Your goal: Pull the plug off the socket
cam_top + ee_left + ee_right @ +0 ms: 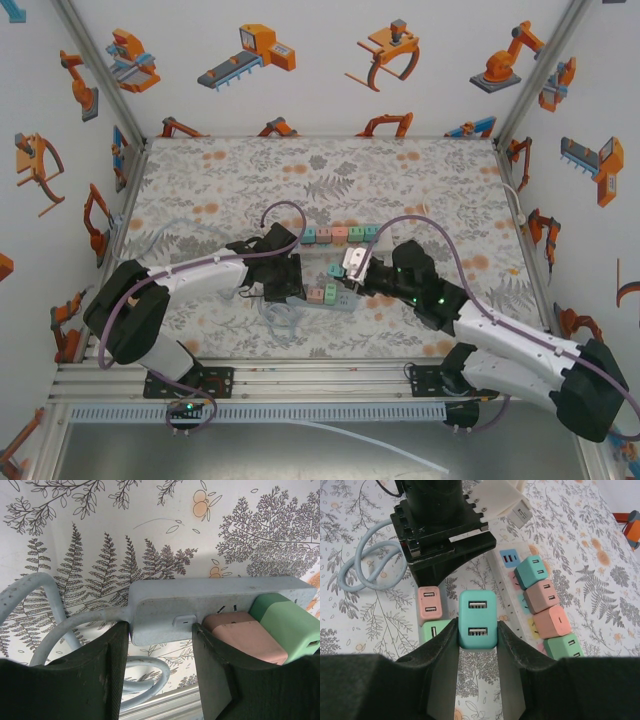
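My right gripper (478,645) is shut on a teal two-port USB plug (477,617), one finger on each side of it. The plug is held in the air just behind the pale blue power strip (420,625), with patterned table showing beneath it; its prongs are hidden. A pink plug (429,603) and a green plug (433,630) stand in the strip. My left gripper (161,630) is shut on the strip's cable end (165,605), fingertips (117,640) against it beside the pink plug (245,635). From above, the left gripper (285,283) and right gripper (343,280) are apart near the strip (322,300).
A second white strip (507,577) carries a row of teal, pink and green plugs (542,597), lying just beyond the grippers (340,235). The strip's pale cable (367,565) loops beside the left gripper. Printed walls enclose the table on three sides.
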Robot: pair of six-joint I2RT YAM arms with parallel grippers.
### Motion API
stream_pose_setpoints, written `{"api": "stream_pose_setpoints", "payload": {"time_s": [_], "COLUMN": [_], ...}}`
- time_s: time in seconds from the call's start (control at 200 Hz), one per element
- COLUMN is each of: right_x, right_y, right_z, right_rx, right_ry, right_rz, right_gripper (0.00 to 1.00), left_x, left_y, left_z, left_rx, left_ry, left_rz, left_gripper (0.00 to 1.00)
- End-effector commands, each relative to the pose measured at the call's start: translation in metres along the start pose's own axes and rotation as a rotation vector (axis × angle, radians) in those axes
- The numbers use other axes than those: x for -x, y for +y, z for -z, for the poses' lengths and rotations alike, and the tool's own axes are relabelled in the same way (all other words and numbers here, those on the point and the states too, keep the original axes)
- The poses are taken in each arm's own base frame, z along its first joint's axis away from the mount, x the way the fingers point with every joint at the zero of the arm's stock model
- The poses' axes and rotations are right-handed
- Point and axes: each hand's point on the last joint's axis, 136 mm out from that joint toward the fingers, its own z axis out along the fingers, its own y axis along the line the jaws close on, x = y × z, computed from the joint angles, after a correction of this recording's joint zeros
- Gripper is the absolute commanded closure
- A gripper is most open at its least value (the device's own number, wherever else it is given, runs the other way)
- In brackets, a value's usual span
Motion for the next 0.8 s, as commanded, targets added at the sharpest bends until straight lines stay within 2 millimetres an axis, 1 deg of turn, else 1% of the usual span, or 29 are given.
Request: {"api": "stream_pose_setpoints", "payload": {"time_s": [0.0, 0.13, 0.2, 0.31, 0.421, 0.556, 0.631, 0.701, 0.796], "right_x": [0.027, 0.039, 0.045, 0.044, 0.04, 0.03, 0.021, 0.012, -0.01], "right_y": [-0.022, -0.046, -0.06, -0.086, -0.112, -0.146, -0.163, -0.178, -0.194], "right_z": [0.008, 0.014, 0.015, 0.014, 0.011, 0.012, 0.015, 0.022, 0.038], "right_rx": [-0.09, -0.164, -0.197, -0.262, -0.341, -0.419, -0.472, -0.545, -0.671], "right_ry": [-0.073, -0.093, -0.106, -0.109, -0.097, -0.11, -0.108, -0.102, -0.071], "right_rz": [-0.038, -0.153, -0.242, -0.422, -0.577, -0.832, -0.962, -1.07, -1.225], "right_gripper": [1.0, 1.0, 1.0, 1.0, 1.0, 1.0, 1.0, 1.0, 1.0], "left_x": [-0.041, -0.029, -0.02, -0.004, 0.011, 0.033, 0.046, 0.056, 0.065], "left_y": [0.094, 0.081, 0.072, 0.058, 0.042, 0.026, 0.018, 0.009, -0.011], "left_z": [-0.039, -0.029, -0.018, 0.001, 0.023, 0.06, 0.085, 0.112, 0.153], "left_rx": [0.367, 0.323, 0.293, 0.242, 0.181, 0.1, 0.051, -0.01, -0.13], "left_ry": [0.079, 0.03, -0.01, -0.08, -0.136, -0.229, -0.291, -0.356, -0.462], "left_rz": [-0.058, -0.079, -0.093, -0.113, -0.127, -0.142, -0.156, -0.183, -0.259], "left_gripper": [0.5, 0.44, 0.4, 0.33, 0.29, 0.26, 0.25, 0.24, 0.21]}}
